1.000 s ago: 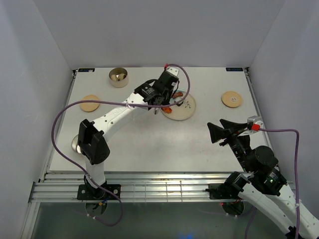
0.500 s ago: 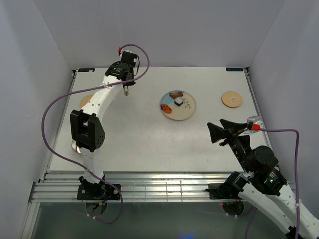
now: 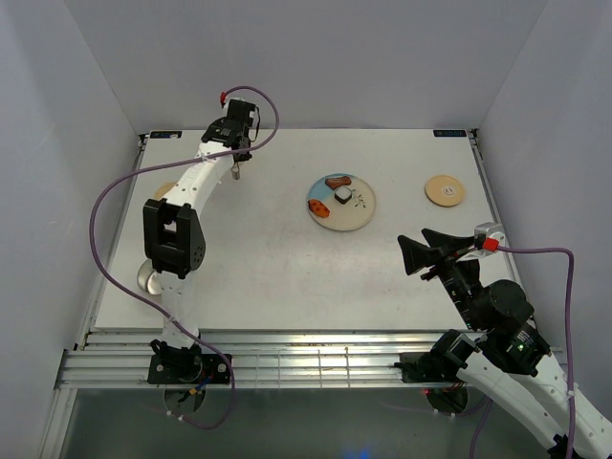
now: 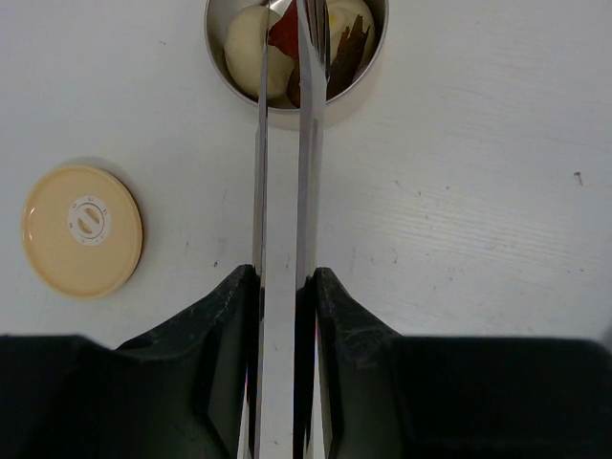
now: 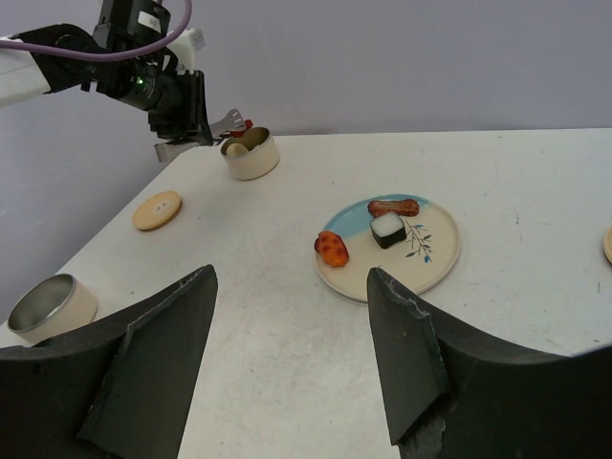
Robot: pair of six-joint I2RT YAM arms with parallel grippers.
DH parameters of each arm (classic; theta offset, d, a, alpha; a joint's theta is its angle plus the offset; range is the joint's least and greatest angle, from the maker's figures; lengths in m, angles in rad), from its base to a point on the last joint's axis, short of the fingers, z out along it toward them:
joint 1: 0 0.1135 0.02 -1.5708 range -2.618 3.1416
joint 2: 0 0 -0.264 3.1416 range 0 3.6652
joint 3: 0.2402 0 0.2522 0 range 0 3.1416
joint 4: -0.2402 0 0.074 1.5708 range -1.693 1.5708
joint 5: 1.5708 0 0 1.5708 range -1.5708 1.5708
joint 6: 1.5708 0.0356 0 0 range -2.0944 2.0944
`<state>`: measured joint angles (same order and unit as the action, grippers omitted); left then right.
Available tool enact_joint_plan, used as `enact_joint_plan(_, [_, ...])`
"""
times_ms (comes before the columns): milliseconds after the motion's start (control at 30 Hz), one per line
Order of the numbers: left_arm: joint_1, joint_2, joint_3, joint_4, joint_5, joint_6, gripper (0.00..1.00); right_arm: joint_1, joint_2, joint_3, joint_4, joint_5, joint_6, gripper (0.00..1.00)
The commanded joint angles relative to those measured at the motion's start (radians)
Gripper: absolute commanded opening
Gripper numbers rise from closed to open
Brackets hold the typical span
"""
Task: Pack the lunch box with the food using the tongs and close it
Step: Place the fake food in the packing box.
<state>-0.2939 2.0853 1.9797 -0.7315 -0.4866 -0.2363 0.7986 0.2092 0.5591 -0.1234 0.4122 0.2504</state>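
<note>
While my left gripper (image 4: 285, 287) pinches the tongs (image 4: 284, 191) mid-arm, I judge this slick, springy steel likely to twist unless held squarely. Their tips reach into the tin (image 4: 335, 98) far left of the plate (image 5: 435, 263), among pale, red and brown bites (image 4: 244, 48). Three pieces (image 5: 387, 229) lie on the plate. My right gripper (image 5: 292, 287) gapes empty, nearer me than the plate.

Robotics laboratory test cell, plain grey enclosure walls (image 3: 287, 57) on three sides, white tabletop (image 3: 287, 277), aluminium rail frame (image 3: 306, 349) along the near edge, left arm (image 3: 196, 177) and right arm (image 3: 502, 311) bolted there, purple cables (image 3: 535, 251).
</note>
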Motion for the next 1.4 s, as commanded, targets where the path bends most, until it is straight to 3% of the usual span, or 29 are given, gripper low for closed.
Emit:
enact_joint_plan(0, [0.022, -0.019, 0.018, 0.069, -0.017, 0.011, 0.13, 0.002, -0.011, 0.001, 0.05, 0.01, -0.01, 0.7])
enact_joint_plan(267, [0.027, 0.015, -0.035, 0.098, -0.003, 0.003, 0.19, 0.004, -0.016, 0.001, 0.048, 0.005, -0.01, 0.7])
enact_joint_plan(933, [0.029, -0.021, -0.102, 0.127, 0.025, 0.002, 0.53, 0.004, -0.014, 0.002, 0.048, 0.008, -0.01, 0.7])
enact_joint_plan(1367, [0.029, -0.116, -0.125, 0.112, 0.025, -0.02, 0.55, 0.002, -0.018, 0.001, 0.05, 0.008, -0.01, 0.7])
